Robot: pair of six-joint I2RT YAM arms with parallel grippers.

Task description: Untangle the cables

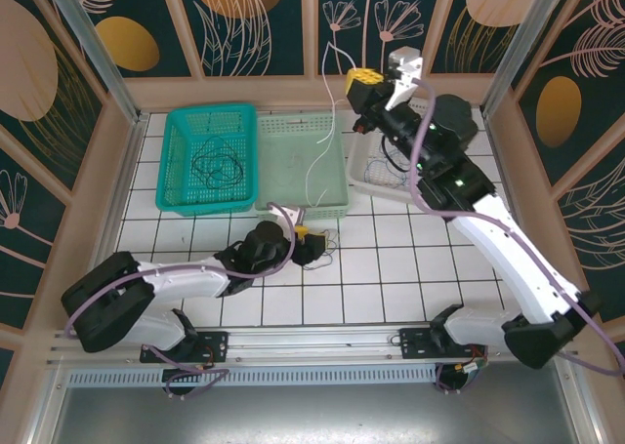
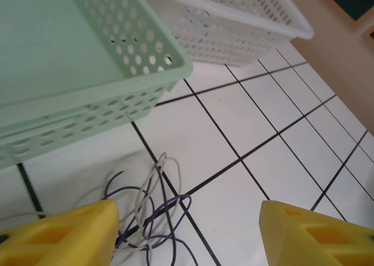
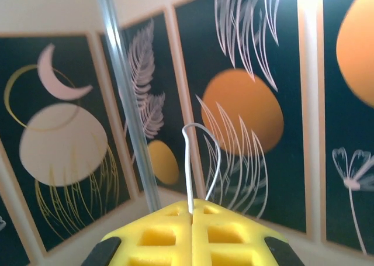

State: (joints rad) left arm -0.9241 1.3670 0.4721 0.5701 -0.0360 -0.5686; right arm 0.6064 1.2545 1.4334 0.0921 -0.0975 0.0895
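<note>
A small tangle of purple and white cables point(image 2: 146, 207) lies on the white tiles just in front of the light green basket point(image 2: 87, 61). My left gripper point(image 2: 187, 237) is low over the floor and open. Its left fingertip point(image 2: 64, 237) hangs over the tangle's edge, and the right one stands well apart. From above, the left gripper point(image 1: 311, 244) sits beside the tangle point(image 1: 329, 250). My right gripper point(image 1: 363, 78) is raised high near the back wall, shut on a thin white cable point(image 3: 190, 161). That white cable point(image 1: 322, 141) loops above the fingers and hangs down over the green basket point(image 1: 337, 122).
A teal basket point(image 1: 176, 132) at the back left holds dark cables point(image 1: 217, 163). A white basket point(image 1: 363, 171) under the right arm holds more wires; its wall point(image 2: 234, 26) shows behind the green one. Wooden framed walls enclose the tiled floor.
</note>
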